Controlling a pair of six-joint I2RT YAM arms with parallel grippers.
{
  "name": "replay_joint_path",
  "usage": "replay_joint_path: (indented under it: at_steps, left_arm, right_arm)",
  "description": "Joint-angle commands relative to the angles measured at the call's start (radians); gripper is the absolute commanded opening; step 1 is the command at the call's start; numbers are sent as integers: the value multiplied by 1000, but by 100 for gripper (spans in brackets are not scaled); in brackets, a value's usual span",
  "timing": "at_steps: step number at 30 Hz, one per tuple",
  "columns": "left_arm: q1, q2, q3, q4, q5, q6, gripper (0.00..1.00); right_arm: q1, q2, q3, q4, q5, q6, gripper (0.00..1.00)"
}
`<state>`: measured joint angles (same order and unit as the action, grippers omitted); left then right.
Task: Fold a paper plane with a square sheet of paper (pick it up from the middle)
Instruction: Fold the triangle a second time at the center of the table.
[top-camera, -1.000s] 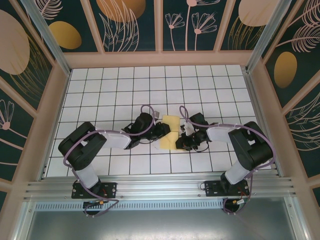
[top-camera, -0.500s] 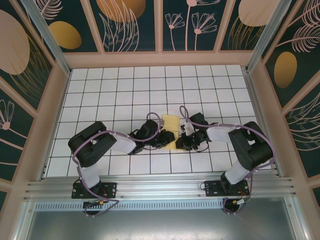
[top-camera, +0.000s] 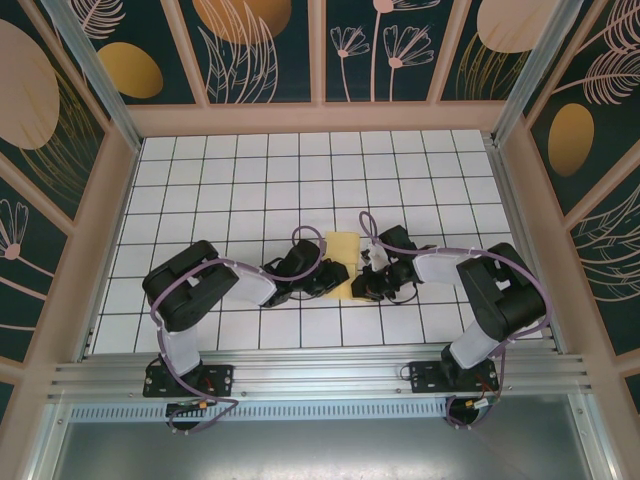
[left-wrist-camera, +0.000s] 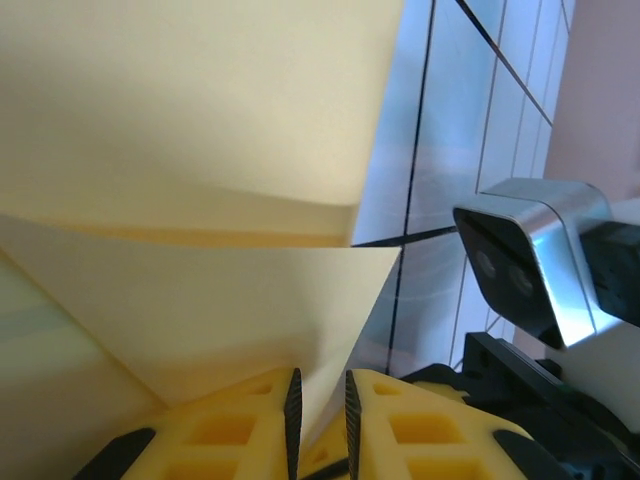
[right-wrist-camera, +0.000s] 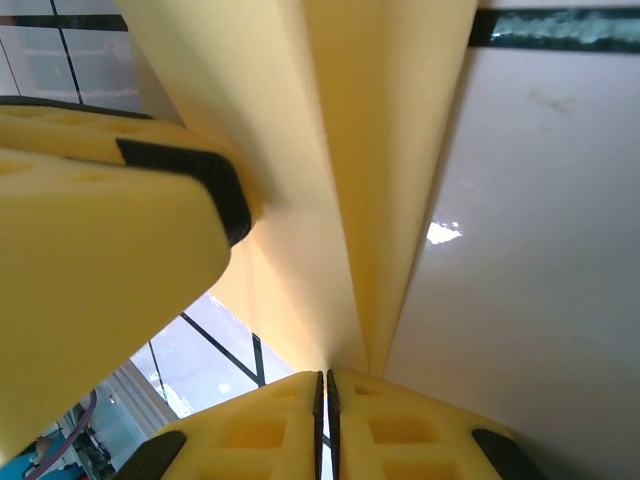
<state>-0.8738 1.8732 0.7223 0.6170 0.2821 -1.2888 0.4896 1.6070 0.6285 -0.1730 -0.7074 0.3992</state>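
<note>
Pale-yellow, thin square paper sheet (top-camera: 343, 247), part-folded, sits at the middle of the white-tiled counter (top-camera: 250, 180). Our left end effector (left-wrist-camera: 320, 385) is at one edge, slightly open; our right end effector (right-wrist-camera: 324, 378) clamps a crease, nearly closed. We judge a fold midway; next, press the flap flat.

Left pincer (left-wrist-camera: 320, 390) is slightly open at the folded sheet (left-wrist-camera: 200, 130).

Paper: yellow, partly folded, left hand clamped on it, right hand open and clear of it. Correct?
Not quite. The right hand is shut on the paper; the right wrist view shows it closed on a fold. Yellow and partly folded hold, but the left hand is slightly open, not clamped on it.
</note>
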Motion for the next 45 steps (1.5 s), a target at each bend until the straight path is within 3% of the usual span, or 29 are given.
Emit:
replay_joint_path:
  at_steps: [1,18,45]
  left_arm:
    - [-7,25,26,-49,-40,-7,22]
    - [-5,1,53,-194,-161,32,21]
    - [60,-14,80,-271,-199,86,25]
  right_arm:
    - [-3,10,0,-65,58,7,15]
    - [-2,17,-13,-74,80,9,9]
    - [-3,8,-16,-84,95,15,7]
